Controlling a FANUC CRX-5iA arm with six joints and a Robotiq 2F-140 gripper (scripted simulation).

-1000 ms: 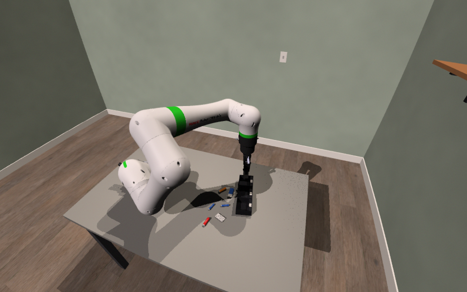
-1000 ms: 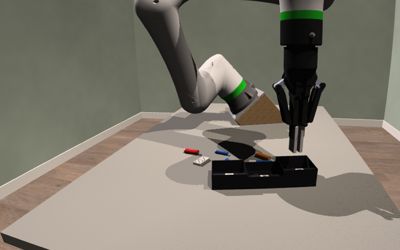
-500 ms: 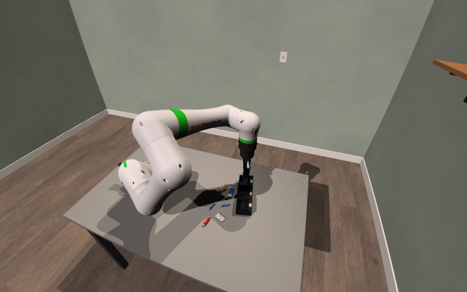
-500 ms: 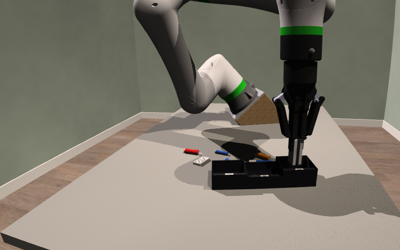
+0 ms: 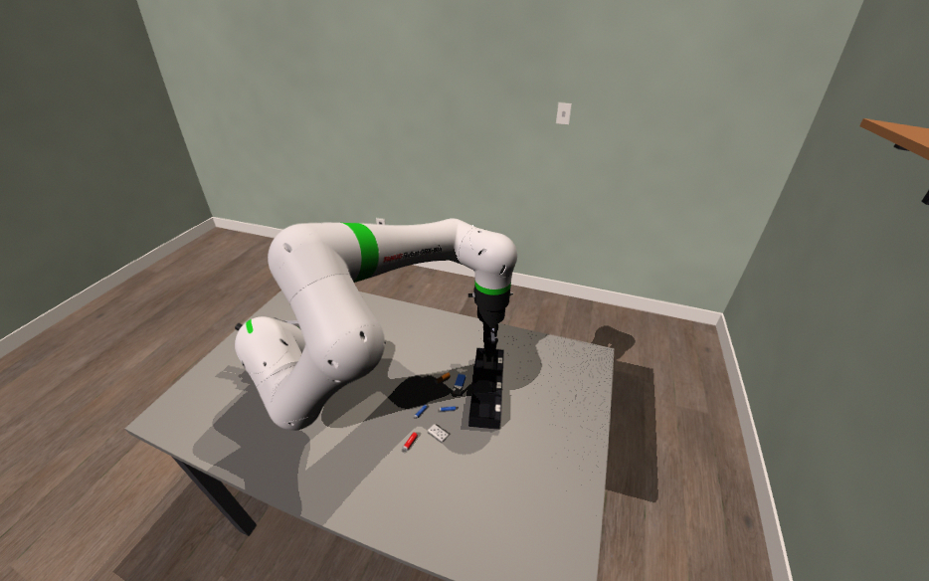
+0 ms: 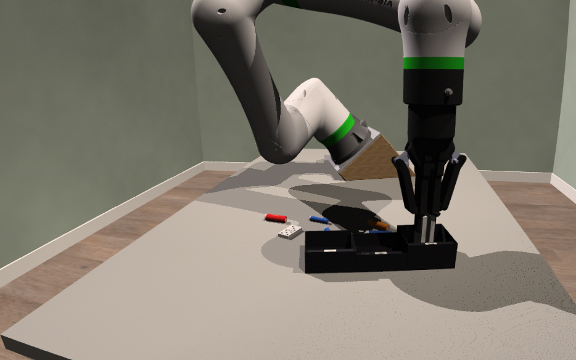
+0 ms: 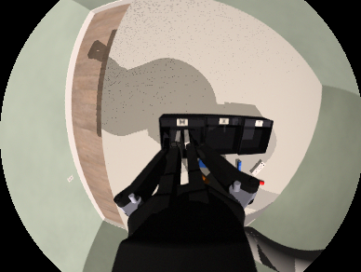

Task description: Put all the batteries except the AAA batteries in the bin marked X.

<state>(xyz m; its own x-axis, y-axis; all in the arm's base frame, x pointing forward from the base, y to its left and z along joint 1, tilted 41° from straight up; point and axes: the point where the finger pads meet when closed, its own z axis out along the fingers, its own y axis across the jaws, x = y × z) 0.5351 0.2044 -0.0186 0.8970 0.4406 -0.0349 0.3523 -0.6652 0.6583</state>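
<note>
Top view, grey table, wood floor, green walls, white baseboard.

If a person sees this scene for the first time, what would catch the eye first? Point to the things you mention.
Probably the big white arm point(image 5: 335, 301) point(image 6: 237, 55), bending over the table, its black hand point(image 5: 488, 352) point(image 6: 427, 241) point(image 7: 183, 136) reaching down into an end bin of the black row. Then the bright red cylinder point(image 5: 409, 441) point(image 6: 275, 217) point(image 7: 261, 183), lying on the table beside a white domino point(image 5: 438, 432) point(image 6: 290, 232) point(image 7: 258, 168).
</note>
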